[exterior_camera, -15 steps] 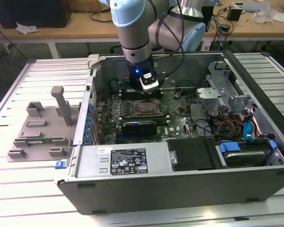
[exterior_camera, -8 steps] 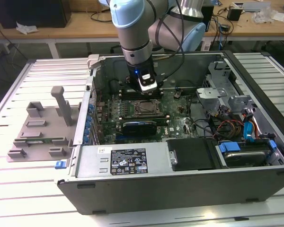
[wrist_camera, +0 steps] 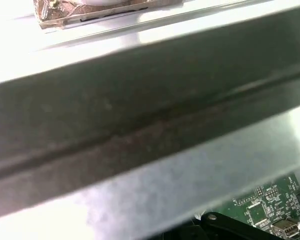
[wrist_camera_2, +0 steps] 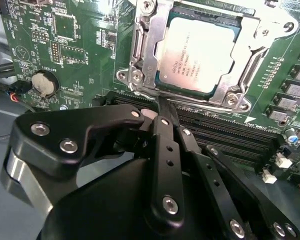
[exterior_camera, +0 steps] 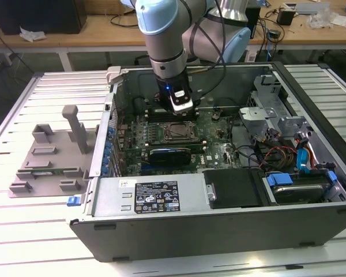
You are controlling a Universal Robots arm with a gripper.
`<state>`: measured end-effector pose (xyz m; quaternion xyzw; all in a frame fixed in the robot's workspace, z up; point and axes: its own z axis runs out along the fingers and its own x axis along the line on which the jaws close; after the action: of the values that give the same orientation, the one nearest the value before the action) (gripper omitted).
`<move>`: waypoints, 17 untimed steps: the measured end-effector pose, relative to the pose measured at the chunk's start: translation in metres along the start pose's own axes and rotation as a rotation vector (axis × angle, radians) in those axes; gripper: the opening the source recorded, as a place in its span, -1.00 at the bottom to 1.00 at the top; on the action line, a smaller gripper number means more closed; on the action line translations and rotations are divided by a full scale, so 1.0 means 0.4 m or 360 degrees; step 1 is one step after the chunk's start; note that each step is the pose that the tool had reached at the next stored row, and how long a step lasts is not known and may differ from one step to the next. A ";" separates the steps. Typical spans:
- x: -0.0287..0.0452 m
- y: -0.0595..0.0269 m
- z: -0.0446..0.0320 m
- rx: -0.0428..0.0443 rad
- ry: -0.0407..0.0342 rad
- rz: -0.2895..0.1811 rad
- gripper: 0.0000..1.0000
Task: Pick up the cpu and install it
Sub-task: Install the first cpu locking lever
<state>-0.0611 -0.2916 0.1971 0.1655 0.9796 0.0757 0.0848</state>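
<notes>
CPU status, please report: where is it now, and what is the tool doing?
Tool shut, holding nothing, just beside the socket. CPU seated in the motherboard socket. Nothing in the way.

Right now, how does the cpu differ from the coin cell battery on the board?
The cpu is square, the coin cell battery round. The cpu is much larger than the battery. The cpu sits under a metal socket frame; the battery sits in an open holder. Both have silvery metal tops and lie flat on the green motherboard.

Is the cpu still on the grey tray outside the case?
No, the cpu sits in the motherboard socket, in the second wrist view.
</notes>
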 end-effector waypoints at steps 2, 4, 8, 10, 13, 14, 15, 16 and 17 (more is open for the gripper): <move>-0.001 0.001 -0.004 0.0000 -0.0001 -0.0001 -0.79; -0.003 0.003 -0.018 0.0004 -0.0001 -0.0001 -0.79; -0.005 0.006 -0.035 0.0018 -0.0006 -0.0003 -0.79; -0.006 0.007 -0.042 0.0049 -0.0015 -0.0010 -0.79; -0.007 0.009 -0.050 0.0122 -0.0032 -0.0024 -0.79; -0.008 0.009 -0.053 0.0145 -0.0036 -0.0028 -0.79; -0.009 0.008 -0.054 0.0159 -0.0039 -0.0030 -0.79; -0.009 0.007 -0.056 0.0168 -0.0041 -0.0032 -0.79; -0.010 0.008 -0.061 0.0174 -0.0043 -0.0033 -0.79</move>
<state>-0.0610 -0.2928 0.2218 0.1607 0.9827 0.0191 0.0895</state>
